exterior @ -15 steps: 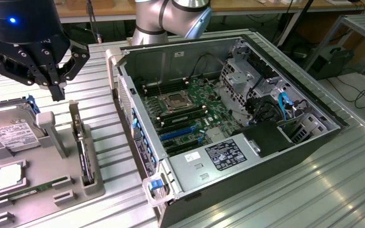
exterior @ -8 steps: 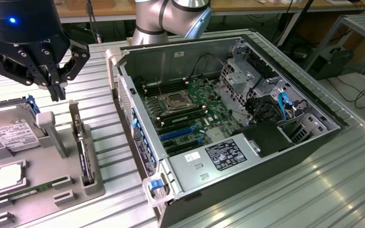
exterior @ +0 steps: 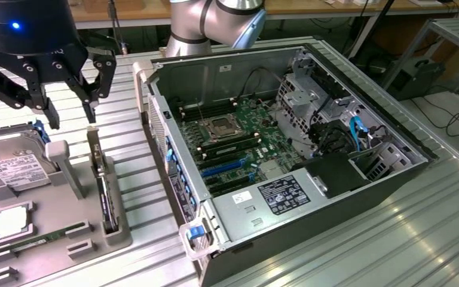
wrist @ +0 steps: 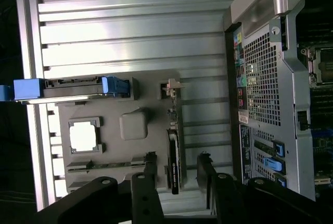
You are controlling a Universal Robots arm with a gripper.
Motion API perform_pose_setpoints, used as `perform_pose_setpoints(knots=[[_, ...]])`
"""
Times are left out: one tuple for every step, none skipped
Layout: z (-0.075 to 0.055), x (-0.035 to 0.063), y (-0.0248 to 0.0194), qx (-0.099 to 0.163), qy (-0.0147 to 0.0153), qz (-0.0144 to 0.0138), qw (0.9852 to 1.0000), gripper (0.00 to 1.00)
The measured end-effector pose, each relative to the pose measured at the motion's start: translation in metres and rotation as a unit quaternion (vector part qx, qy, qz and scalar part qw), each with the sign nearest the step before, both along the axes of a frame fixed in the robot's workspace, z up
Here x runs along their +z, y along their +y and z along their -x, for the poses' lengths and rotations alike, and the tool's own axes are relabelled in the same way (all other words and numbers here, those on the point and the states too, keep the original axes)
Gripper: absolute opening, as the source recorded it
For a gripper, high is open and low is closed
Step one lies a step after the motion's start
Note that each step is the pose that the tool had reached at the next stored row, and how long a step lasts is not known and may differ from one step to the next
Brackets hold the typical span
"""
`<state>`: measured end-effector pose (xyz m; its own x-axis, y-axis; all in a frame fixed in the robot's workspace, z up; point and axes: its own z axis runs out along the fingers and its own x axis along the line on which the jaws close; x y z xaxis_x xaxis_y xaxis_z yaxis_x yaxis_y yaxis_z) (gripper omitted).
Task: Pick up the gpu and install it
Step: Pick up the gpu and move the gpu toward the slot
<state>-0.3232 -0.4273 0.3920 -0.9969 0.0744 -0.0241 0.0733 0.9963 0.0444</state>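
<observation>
The gpu (exterior: 102, 179) stands on its edge in a slot of the grey holder tray (exterior: 70, 206), at the exterior view's left. It is a thin dark card, with its silver bracket (wrist: 171, 86) at one end. My black gripper (exterior: 70, 116) hangs above the tray, well higher than the card. Its fingers (exterior: 50, 116) are spread apart with nothing between them. In the wrist view the gpu (wrist: 175, 169) lies edge-on in line with the gap of the gripper (wrist: 177, 157), one finger (wrist: 151, 182) on either side of it and clear of it.
The open computer case (exterior: 213, 78) lies at the centre, its motherboard (exterior: 238, 137) and blue slots (exterior: 225, 170) facing up. The tray also carries a hard drive (exterior: 14, 164), a CPU (exterior: 10, 221) and a RAM stick (exterior: 38, 242). A ribbed metal tabletop (exterior: 389, 239) surrounds them.
</observation>
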Motion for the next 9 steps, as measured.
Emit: perform_pose_setpoints(knots=[[0.0, 0.0, 0.0, 0.0, 0.0, 0.0, 1.0, 0.48], [0.0, 0.0, 0.0, 0.0, 0.0, 0.0, 1.0, 0.54], [0.0, 0.0, 0.0, 0.0, 0.0, 0.0, 1.0, 0.54], [0.0, 0.0, 0.0, 0.0, 0.0, 0.0, 1.0, 0.6], [0.0, -0.0003, 0.0, 0.0, 0.0, 0.0002, 1.0, 0.6], [-0.0002, -0.001, 0.0, 0.001, 0.0001, 0.0013, 1.0, 0.66], [-0.0002, -0.002, 0.0, 0.002, 0.0003, 0.0028, 1.0, 0.66], [-0.0003, -0.0042, 0.0, 0.003, 0.0004, 0.0046, 1.0, 0.66], [-0.0003, -0.0065, 0.0, 0.003, 0.0004, 0.0048, 1.0, 0.66]])
